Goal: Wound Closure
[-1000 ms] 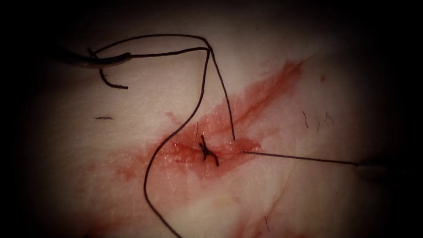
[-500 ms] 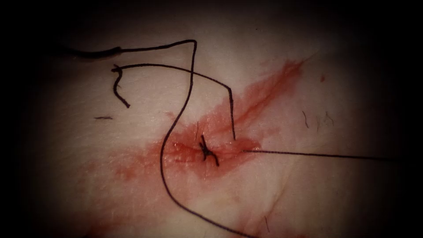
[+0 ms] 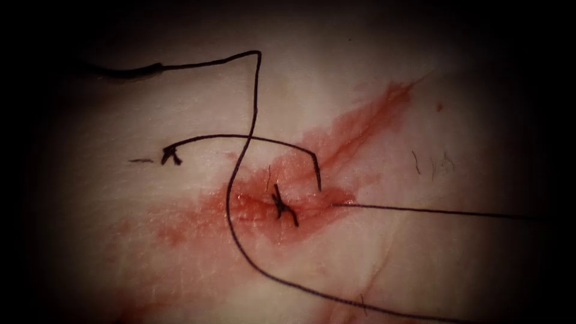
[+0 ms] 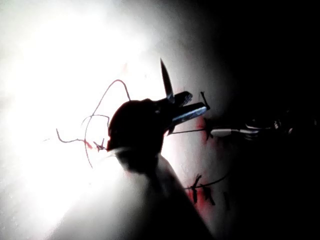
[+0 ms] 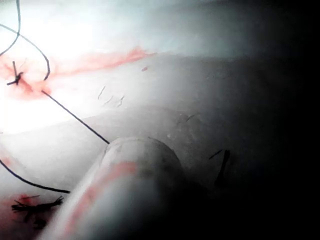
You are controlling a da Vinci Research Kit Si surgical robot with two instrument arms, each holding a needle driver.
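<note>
left tool (image 4: 187, 107) is gripping the needle (image 4: 166, 82), thread (image 3: 420, 210) is stretching right from the cut (image 3: 282, 204), can't tell the right tool's grip

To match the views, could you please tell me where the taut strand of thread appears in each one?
Endoscope: taut strand runs right from the cut.
Left wrist: probably the line beside the left tool.
Right wrist: from the cut to the right tool's shaft.
Shared landmark: red fluid.

The endoscope looks down on the tissue (image 3: 420, 270) from above and in front, each wrist camera peers closely along its shaft, all sharing the knot (image 3: 282, 206).
</note>
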